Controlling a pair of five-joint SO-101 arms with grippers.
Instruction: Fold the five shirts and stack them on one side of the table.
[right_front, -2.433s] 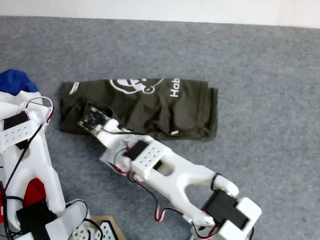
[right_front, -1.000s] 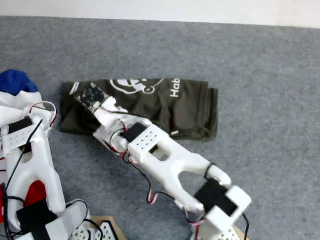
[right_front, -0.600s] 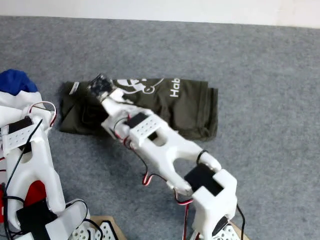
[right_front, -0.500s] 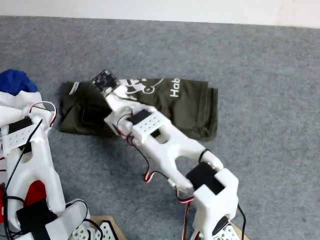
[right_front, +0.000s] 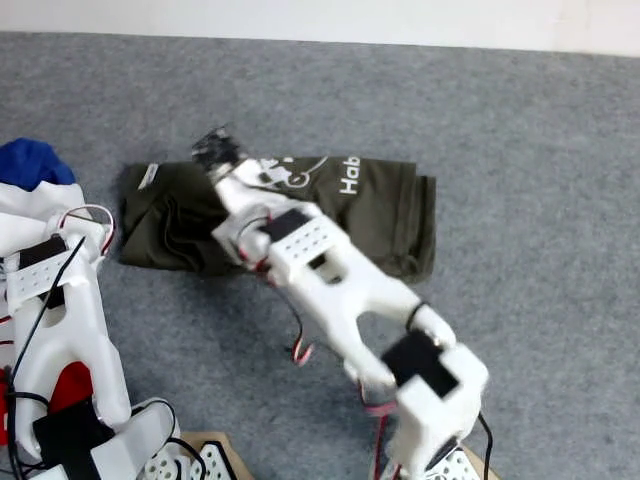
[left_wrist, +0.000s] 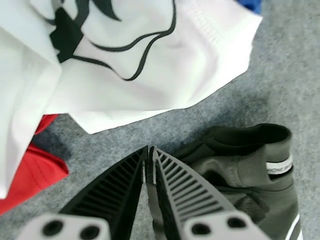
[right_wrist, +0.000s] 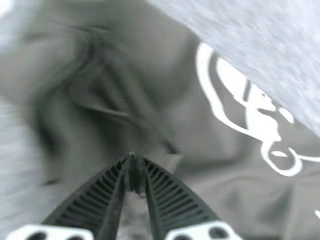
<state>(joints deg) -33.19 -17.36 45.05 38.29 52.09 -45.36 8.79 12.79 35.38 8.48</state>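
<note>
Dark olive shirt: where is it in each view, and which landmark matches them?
High view: dark olive shirt left of centre.
Left wrist view: the shirt beside the left end effector, near the white shirt.
Right wrist view: the shirt beneath the right end effector.
Landmark: its white print, in high and right wrist views.

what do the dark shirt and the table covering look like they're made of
The dark shirt looks like a soft cotton-type knit with a matte finish: it bunches into loose creases and shows stitched hems. The table covering looks like grey felt or short-pile carpet, matte, with a fuzzy speckled grain. The exact fibre can't be told.
</note>
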